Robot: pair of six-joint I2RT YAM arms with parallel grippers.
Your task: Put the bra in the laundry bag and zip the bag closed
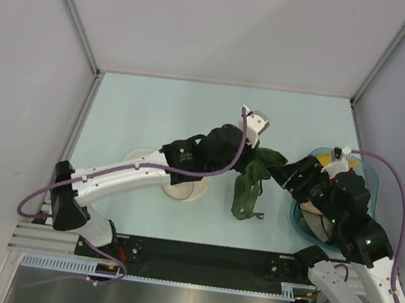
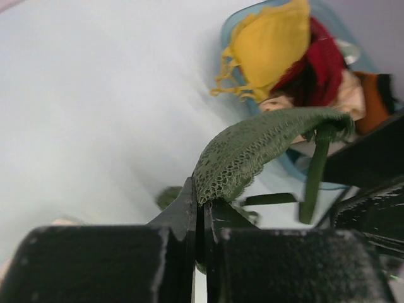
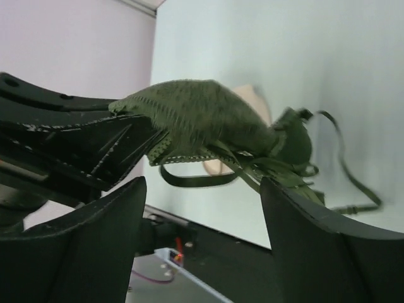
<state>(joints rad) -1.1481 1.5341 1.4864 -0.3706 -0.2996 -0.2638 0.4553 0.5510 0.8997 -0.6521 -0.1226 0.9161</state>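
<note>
The dark olive-green bra [image 1: 250, 188] hangs above the table at the centre, its straps dangling. My left gripper [image 1: 244, 158] is shut on its lace edge; in the left wrist view the jaws [image 2: 205, 201] pinch the bra [image 2: 265, 148] tightly. My right gripper [image 1: 280, 171] is open just right of the bra. In the right wrist view the bra [image 3: 196, 120] hangs above and between its spread fingers [image 3: 107, 240], untouched. The cream laundry bag [image 1: 184, 189] lies under my left arm, mostly hidden; part shows in the right wrist view [image 3: 254, 101].
A translucent blue tub [image 1: 371, 181] sits at the right under my right arm. In the left wrist view it [image 2: 243, 19] holds a yellow garment [image 2: 271, 44] and a red one [image 2: 322, 60]. Grey walls enclose the table.
</note>
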